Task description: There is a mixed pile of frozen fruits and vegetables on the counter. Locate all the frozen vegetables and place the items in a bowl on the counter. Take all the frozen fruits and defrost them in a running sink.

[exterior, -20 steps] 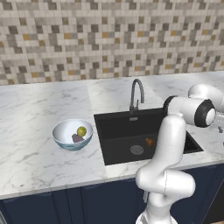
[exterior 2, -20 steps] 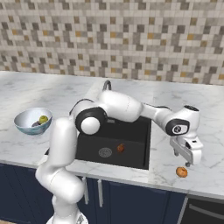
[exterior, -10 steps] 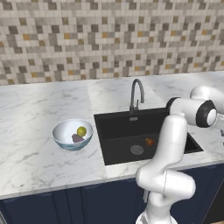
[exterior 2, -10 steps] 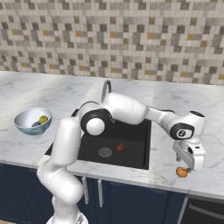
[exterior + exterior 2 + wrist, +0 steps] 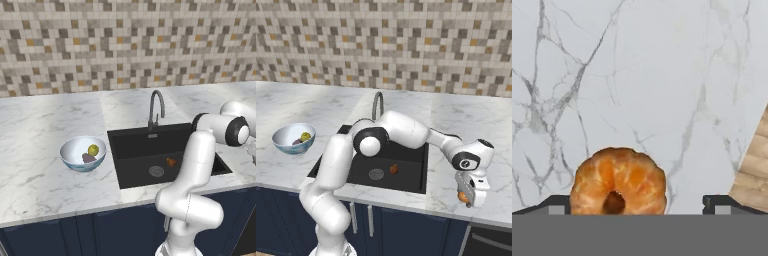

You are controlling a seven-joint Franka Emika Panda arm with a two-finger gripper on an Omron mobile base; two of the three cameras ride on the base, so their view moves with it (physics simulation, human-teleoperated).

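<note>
My gripper (image 5: 468,196) hangs open low over the far right of the counter (image 5: 491,150), near its front edge. An orange-brown frozen fruit (image 5: 461,197) lies between its open fingers. In the hand view this ribbed orange piece (image 5: 618,180) sits on the marble nearer the left fingertip (image 5: 557,204). Another orange-brown piece (image 5: 394,169) lies in the black sink (image 5: 406,155), also seen as a small lump (image 5: 171,161). The pale bowl (image 5: 82,152) at the left holds the yellow-green ball (image 5: 93,149) and the purple-brown lump (image 5: 88,158).
The curved grey faucet (image 5: 156,107) stands behind the basin. My arm reaches across over the sink to the right. In the hand view the counter ends at the right, with wooden floor (image 5: 754,165) beyond it.
The gripper has come down toward the orange piece on the right counter, staying open. Bowl and sink contents have not moved.
</note>
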